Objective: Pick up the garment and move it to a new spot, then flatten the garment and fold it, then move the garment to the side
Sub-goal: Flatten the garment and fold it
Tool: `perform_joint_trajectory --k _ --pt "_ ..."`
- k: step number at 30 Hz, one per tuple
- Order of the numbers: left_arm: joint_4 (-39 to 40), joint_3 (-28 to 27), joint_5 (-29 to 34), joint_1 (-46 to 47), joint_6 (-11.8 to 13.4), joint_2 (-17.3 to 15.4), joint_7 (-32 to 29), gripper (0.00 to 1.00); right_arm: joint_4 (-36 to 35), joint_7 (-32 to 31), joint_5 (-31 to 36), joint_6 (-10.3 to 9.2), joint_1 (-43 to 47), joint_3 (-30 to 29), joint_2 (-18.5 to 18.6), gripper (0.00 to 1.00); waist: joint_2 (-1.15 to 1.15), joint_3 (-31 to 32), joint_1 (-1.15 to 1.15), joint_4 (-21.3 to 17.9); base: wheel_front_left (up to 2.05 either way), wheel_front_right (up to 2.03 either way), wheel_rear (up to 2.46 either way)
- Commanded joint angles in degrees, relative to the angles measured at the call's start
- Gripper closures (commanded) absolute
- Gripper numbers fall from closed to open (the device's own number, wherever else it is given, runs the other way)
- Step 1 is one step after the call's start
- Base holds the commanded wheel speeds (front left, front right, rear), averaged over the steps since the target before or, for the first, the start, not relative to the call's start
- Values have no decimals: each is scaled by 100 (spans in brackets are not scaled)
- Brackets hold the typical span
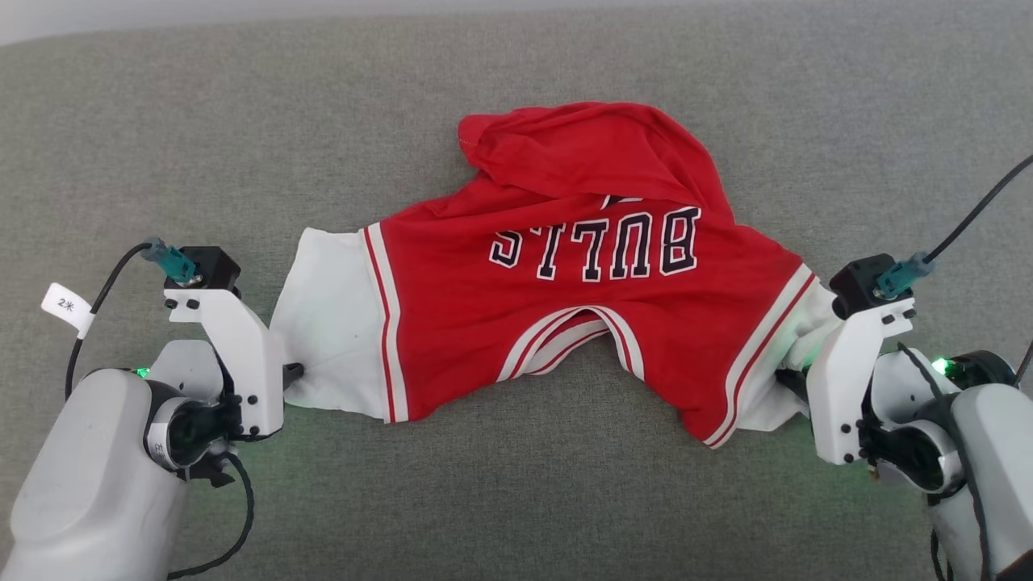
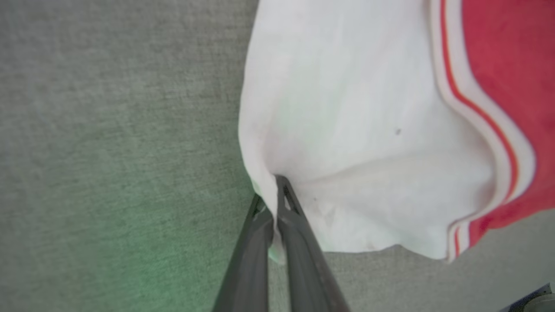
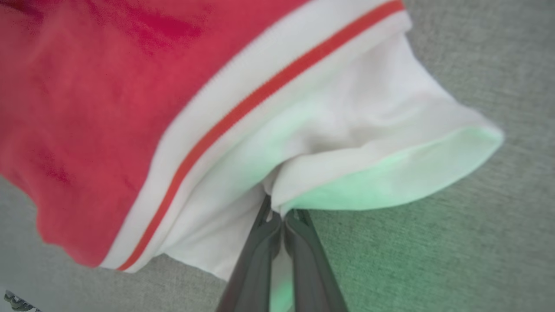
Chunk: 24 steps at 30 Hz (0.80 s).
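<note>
The garment (image 1: 565,315) is a red jersey with white sleeves, red stripes and upside-down black-and-white "BULLS" lettering, stretched across the grey surface with its collar toward me. Its far hem is bunched and folded over the chest. My left gripper (image 1: 292,373) is shut on the white left sleeve (image 2: 347,130), the fabric pinched between the dark fingers (image 2: 295,225). My right gripper (image 1: 787,378) is shut on the white right sleeve (image 3: 347,143), cloth clamped at the fingertips (image 3: 299,234). The sleeve ends look slightly lifted.
A grey fabric-covered surface (image 1: 516,500) runs under everything, with bare room on all sides of the jersey. Cables trail from both wrists, one with a white tag (image 1: 69,308) at the left. A pale wall strip lies at the far edge.
</note>
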<state>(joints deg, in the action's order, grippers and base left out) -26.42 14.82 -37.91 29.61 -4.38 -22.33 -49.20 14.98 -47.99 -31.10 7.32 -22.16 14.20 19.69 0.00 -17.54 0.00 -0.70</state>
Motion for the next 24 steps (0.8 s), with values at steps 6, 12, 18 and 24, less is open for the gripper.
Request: perform_joint_trajectory --k 6,12,18,24 --pt "244 -189 -153 285 54 1 114 100 -347 -139 -519 16 -467 -108 157 100 0 363 0 57 0 0 0" --pt "748 -373 -287 692 82 -105 80 100 -637 -203 -721 16 -1039 -225 185 100 0 657 0 81 0 0 0" --pt "1194 -520 -320 1425 110 -194 23 100 -582 66 -734 17 -1813 -469 -25 100 0 980 0 108 0 0 0" --pt "1202 -586 -317 2232 162 -186 -41 100 -190 430 -548 17 -2640 -805 -458 100 0 1229 0 92 0 0 0"
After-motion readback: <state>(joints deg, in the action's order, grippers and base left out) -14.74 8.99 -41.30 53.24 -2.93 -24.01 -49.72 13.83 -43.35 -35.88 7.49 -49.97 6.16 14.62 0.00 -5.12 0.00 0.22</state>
